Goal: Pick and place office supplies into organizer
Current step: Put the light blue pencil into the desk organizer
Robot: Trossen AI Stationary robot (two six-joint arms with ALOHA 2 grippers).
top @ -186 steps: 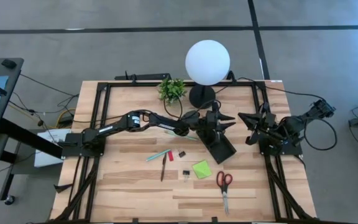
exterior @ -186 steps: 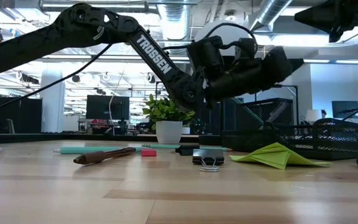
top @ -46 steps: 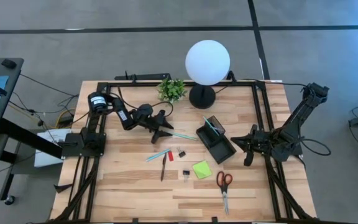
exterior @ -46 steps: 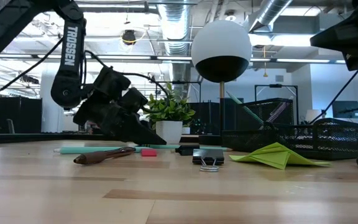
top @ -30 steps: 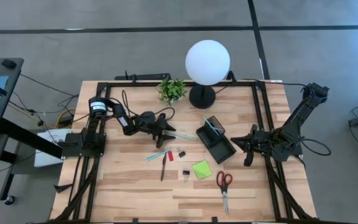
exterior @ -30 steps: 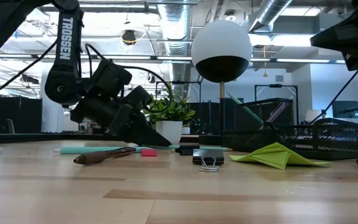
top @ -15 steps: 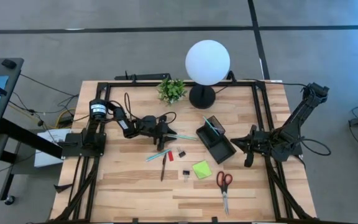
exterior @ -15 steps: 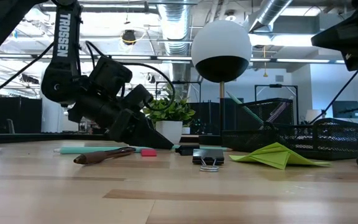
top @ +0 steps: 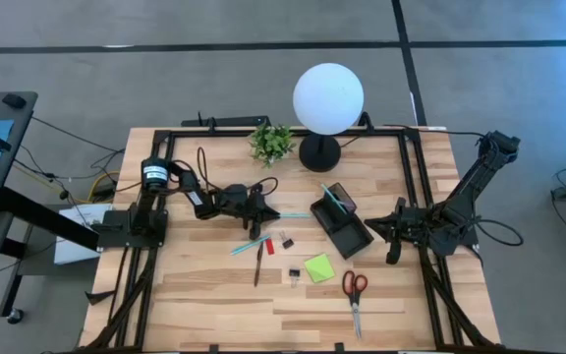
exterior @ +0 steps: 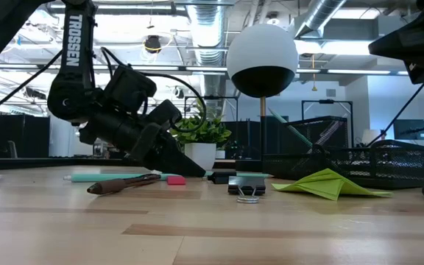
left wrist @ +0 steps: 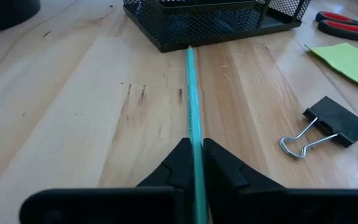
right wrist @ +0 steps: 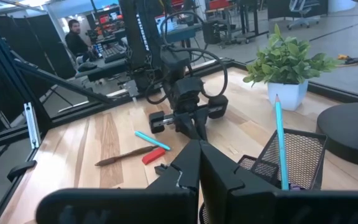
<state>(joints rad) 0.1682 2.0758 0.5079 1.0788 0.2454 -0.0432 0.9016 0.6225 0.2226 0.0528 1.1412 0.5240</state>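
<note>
A thin teal pen lies on the table, its far tip at the foot of the black mesh organizer. My left gripper is shut on the pen's other end, left of the organizer. Another teal pen stands in the organizer. A third teal pen, a dark pen, a small red piece, two black clips, a lime-green note pad and red-handled scissors lie on the table nearer the front. My right gripper waits shut, right of the organizer. My left gripper pinches the teal pen between its two fingers, on the stretch near the end away from the organizer. The fingers slant down from the table's left and lie along the pen. The pen lies flat on the table.
A white globe lamp on a black base and a small potted plant stand at the far edge behind the organizer. A black binder clip lies just beside the held pen's line. Bare wood stretches along the near edge.
My left gripper's fingers, spread on either side of the teal pen a second ago, have shut on it. The pen lies where it lay.
</note>
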